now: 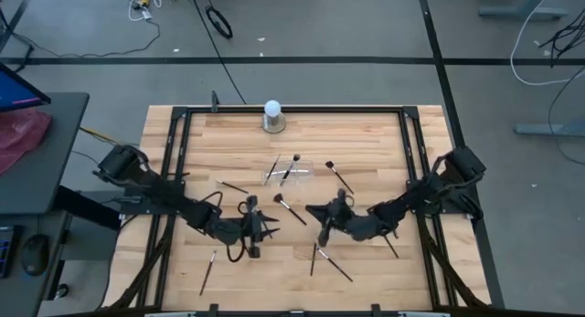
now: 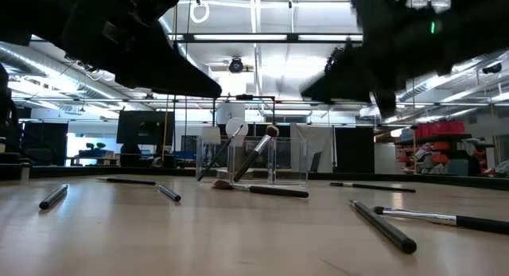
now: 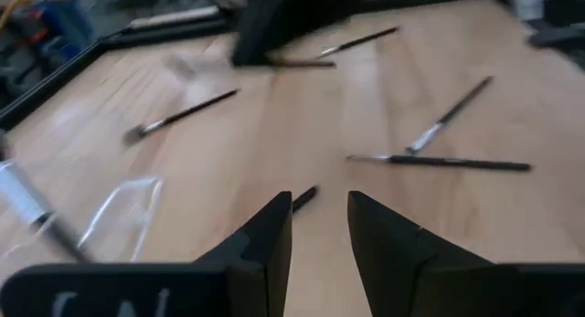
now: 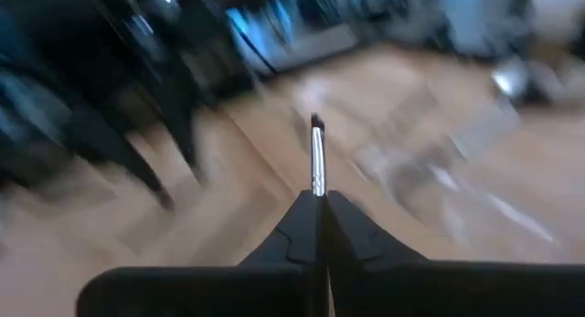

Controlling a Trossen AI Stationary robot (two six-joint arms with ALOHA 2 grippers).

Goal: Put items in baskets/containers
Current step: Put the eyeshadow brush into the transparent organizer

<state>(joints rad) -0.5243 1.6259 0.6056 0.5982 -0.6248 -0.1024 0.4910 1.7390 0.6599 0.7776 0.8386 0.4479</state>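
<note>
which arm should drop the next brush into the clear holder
Right, probably. The right gripper is already shut on a brush and has the clear holder off to its side. The left gripper is open and empty over a brush lying on the table.

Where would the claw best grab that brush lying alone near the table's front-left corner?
Probably mid-handle, coming straight down from above: the brush lies flat on the wood with open space around it, and its thin shaft suits fingers closing across its width. The left claw is nearest and open.
</note>
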